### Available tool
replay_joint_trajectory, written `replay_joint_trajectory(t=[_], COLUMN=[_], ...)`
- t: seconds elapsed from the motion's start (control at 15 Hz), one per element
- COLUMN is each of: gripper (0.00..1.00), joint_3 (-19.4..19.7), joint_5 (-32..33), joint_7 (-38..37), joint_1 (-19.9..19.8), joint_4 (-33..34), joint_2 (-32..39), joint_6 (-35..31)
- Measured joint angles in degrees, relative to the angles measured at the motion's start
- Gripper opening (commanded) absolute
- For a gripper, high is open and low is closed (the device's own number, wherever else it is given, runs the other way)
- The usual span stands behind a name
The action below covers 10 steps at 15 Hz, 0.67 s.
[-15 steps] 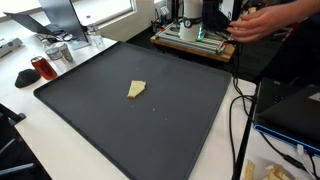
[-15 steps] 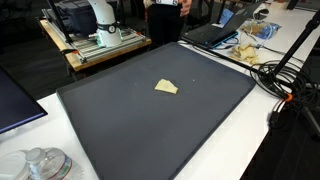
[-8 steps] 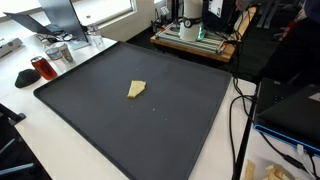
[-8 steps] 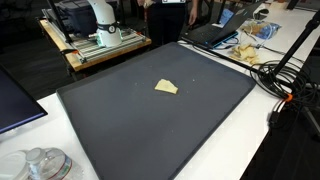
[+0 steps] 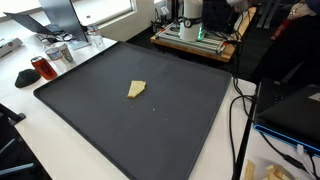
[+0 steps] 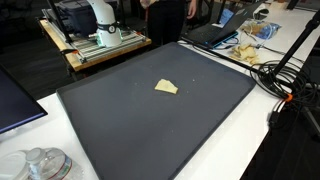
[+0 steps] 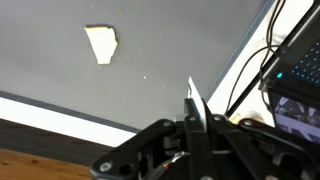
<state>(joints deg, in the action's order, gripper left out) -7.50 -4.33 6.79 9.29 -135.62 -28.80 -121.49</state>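
A small pale yellow wedge-shaped piece (image 5: 136, 89) (image 6: 166, 87) lies flat near the middle of a large dark grey mat (image 5: 150, 135) (image 6: 150, 135). In the wrist view the same piece (image 7: 101, 43) sits at the upper left, far below the camera. My gripper (image 7: 192, 95) is shut, its two fingers pressed together with a thin white piece between them. It hangs high over the mat (image 7: 170, 50) near the mat's edge, well apart from the yellow piece. Only the robot's white base (image 5: 192, 15) (image 6: 100, 20) shows in the exterior views, on a stand behind the mat.
A laptop (image 6: 215, 33) and yellow crumpled material (image 6: 245, 48) lie past the far corner of the mat. Black cables (image 6: 280, 70) run along the white table. A red can (image 5: 42, 68) and plastic bottles (image 6: 40, 165) stand beside the mat. A person (image 6: 170, 10) stands behind.
The person's arm, stretched out in front of the robot stand a second ago, has pulled back toward the edge of the picture. The yellow piece and the mat have not moved.
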Motion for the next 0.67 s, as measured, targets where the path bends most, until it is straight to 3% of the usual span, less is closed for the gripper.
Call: replay_joint_trajectory(t=[0.67], gripper=[0.01], joint_3=[0.13], joint_5=[-0.15], joint_7=[-0.40], joint_1=[0.09], joint_4=[1.12], joint_2=[1.51], joint_6=[1.82])
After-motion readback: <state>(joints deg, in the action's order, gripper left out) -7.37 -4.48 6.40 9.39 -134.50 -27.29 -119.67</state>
